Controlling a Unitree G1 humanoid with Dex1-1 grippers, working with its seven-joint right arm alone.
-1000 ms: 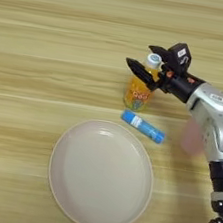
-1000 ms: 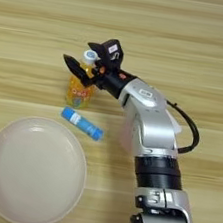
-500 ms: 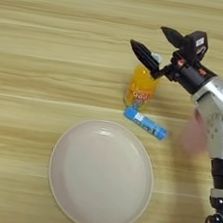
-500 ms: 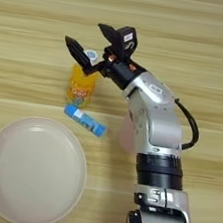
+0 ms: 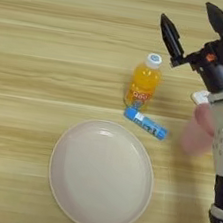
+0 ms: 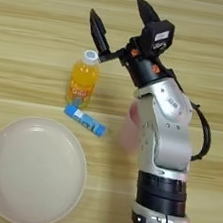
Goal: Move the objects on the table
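Observation:
An orange-drink bottle (image 5: 143,83) with a white cap stands on the wooden table (image 5: 52,49). My right gripper (image 5: 192,22) hangs open above and to the right of the bottle, holding nothing. One black finger (image 6: 99,30) points up just beyond the cap, the other finger (image 6: 147,10) sits further right. A wide pinkish-beige plate (image 5: 101,173) lies in front of the bottle. The pale pink cup (image 5: 198,131) stands right of the bottle, partly hidden behind my silver forearm (image 6: 164,136).
A small blue tube (image 5: 145,123) with white print lies between the bottle and the plate's far rim. My arm fills the right side of the right eye view down to the bottom edge.
The gripper has let go of the bottle, opened wide and lifted up and away from it. The bottle now stands alone.

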